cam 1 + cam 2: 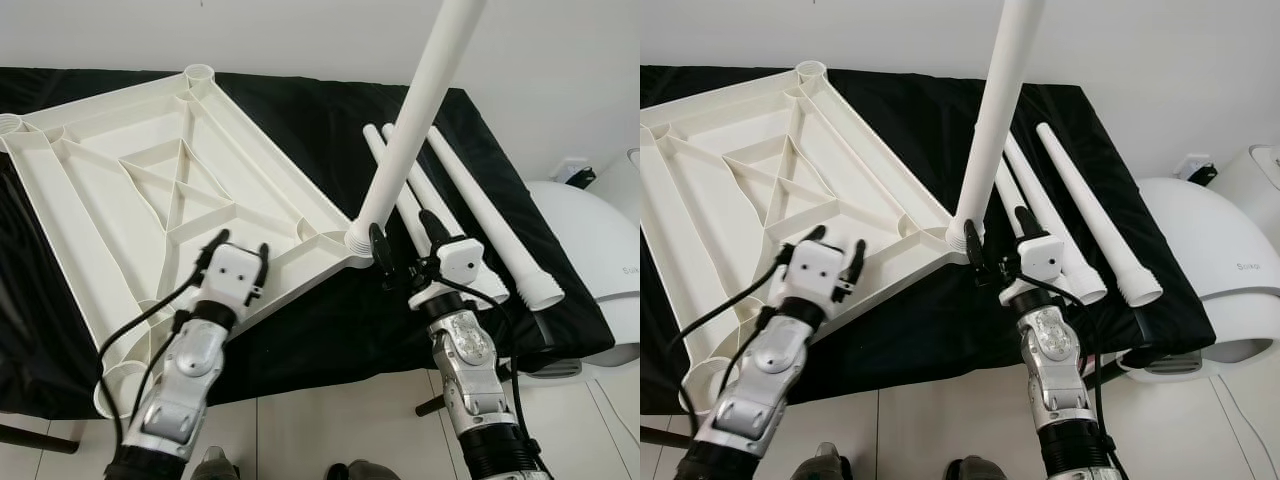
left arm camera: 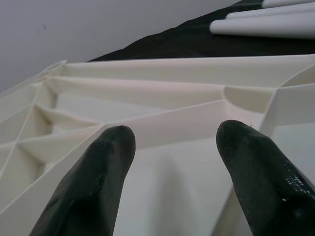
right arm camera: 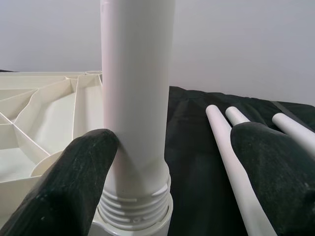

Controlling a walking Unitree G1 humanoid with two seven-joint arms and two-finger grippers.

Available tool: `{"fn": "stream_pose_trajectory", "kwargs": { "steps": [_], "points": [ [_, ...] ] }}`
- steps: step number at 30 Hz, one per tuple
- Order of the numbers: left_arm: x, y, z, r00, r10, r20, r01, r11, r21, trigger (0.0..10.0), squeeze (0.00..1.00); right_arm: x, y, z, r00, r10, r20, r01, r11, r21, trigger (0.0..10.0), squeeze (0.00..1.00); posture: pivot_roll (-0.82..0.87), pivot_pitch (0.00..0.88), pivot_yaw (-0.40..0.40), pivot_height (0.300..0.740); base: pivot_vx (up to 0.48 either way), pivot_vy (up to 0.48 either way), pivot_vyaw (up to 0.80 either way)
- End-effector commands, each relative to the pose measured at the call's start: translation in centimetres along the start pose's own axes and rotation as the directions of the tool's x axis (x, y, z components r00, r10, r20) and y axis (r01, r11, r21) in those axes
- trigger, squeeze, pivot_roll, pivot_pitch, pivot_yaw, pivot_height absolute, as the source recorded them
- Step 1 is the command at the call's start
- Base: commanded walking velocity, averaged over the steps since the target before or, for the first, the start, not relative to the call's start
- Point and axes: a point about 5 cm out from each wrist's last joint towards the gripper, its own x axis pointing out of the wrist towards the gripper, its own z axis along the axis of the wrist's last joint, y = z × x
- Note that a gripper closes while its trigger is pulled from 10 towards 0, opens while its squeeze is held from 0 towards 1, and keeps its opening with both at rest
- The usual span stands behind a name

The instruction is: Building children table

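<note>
table top (image 1: 150, 190) | upright leg (image 1: 410, 130) socketed | spare legs (image 1: 480, 210) beside

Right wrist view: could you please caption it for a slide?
Open right gripper near upright leg standing in upturned tabletop socket.

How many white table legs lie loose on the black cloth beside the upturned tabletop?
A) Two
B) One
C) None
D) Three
D: three loose legs lie side by side on the black cloth, while a fourth leg stands upright in the corner socket of the tabletop, with the open right claw near its base.
</note>
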Motion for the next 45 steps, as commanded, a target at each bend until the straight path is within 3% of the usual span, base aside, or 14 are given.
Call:
{"fn": "stream_pose_trajectory", "kwargs": {
  "steps": [1,6,14,19,21,24,25,27,30,34,37,45],
  "points": [
    [-0.4,-2.5,-1.0,0.953,-0.300,-0.051,0.300,0.954,0.006,10.0,0.00,-0.5,-0.1,-0.4,1.000,-0.007,-0.023,0.007,1.000,-0.002,10.0,0.00,0.07,0.140,-0.057,0.740,0.000,0.000,0.00],
    [0.4,-3.4,-0.2,0.926,-0.377,-0.019,0.378,0.925,0.037,10.0,0.00,-0.8,-0.3,-0.3,0.999,-0.023,-0.026,0.023,1.000,-0.007,10.0,0.00,0.06,0.143,-0.047,0.740,0.000,0.000,0.00],
    [0.7,-3.6,0.3,0.915,-0.402,0.011,0.402,0.915,0.016,10.0,0.00,-0.9,-0.6,-0.3,0.999,-0.035,-0.025,0.035,0.999,-0.014,10.0,0.00,0.05,0.144,-0.045,0.740,0.000,0.000,0.00],
    [0.5,-4.5,0.7,0.884,-0.467,0.033,0.465,0.884,0.043,10.0,0.00,-0.8,-0.6,-0.2,0.999,-0.034,-0.024,0.034,0.999,-0.016,10.0,0.00,0.05,0.145,-0.051,0.740,0.000,0.000,0.00],
    [0.7,-4.5,0.9,0.887,-0.459,0.044,0.458,0.888,0.043,10.0,0.00,-0.8,-0.6,-0.2,0.999,-0.033,-0.023,0.032,0.999,-0.018,10.0,0.00,0.05,0.146,-0.051,0.740,0.000,0.000,0.00],
    [1.1,-4.1,1.2,0.899,-0.434,0.056,0.434,0.901,0.007,10.0,0.00,-0.7,-0.6,-0.2,0.999,-0.031,-0.023,0.031,0.999,-0.019,10.0,0.00,0.05,0.146,-0.051,0.740,0.000,0.000,0.00],
    [1.8,-2.9,1.9,0.922,-0.378,0.082,0.383,0.922,-0.052,10.0,0.00,-0.7,-0.7,-0.1,0.999,-0.032,-0.023,0.032,0.999,-0.021,10.0,0.00,0.05,0.146,-0.050,0.740,0.000,0.000,0.00],
    [1.8,-2.9,1.9,0.922,-0.378,0.082,0.383,0.922,-0.052,10.0,0.00,-0.7,-0.7,-0.1,0.999,-0.032,-0.023,0.032,0.999,-0.021,10.0,0.00,0.05,0.146,-0.050,0.740,0.000,0.000,0.00],
    [2.9,-0.7,3.8,0.950,-0.274,0.152,0.299,0.938,-0.176,10.0,0.00,-0.8,-0.7,-0.1,0.999,-0.034,-0.022,0.033,0.999,-0.020,10.0,0.00,0.05,0.145,-0.053,0.740,0.000,0.000,0.00],
    [2.8,-0.8,4.5,0.943,-0.281,0.176,0.310,0.936,-0.167,10.0,0.00,-0.8,-0.7,-0.1,0.999,-0.031,-0.021,0.031,0.999,-0.020,10.0,0.00,0.05,0.145,-0.054,0.740,0.000,0.000,0.00],
    [2.7,-1.0,4.5,0.938,-0.298,0.176,0.327,0.930,-0.168,10.0,0.00,-0.7,-0.7,0.0,0.999,-0.031,-0.020,0.030,0.999,-0.022,10.0,0.00,0.05,0.144,-0.055,0.740,0.000,0.000,0.00],
    [1.5,-2.9,3.8,0.878,-0.459,0.135,0.474,0.872,-0.123,10.0,0.00,-0.7,-0.9,0.1,0.999,-0.029,-0.020,0.029,0.999,-0.028,10.0,0.00,0.04,0.146,-0.057,0.740,0.000,0.000,0.00]
  ]
}}
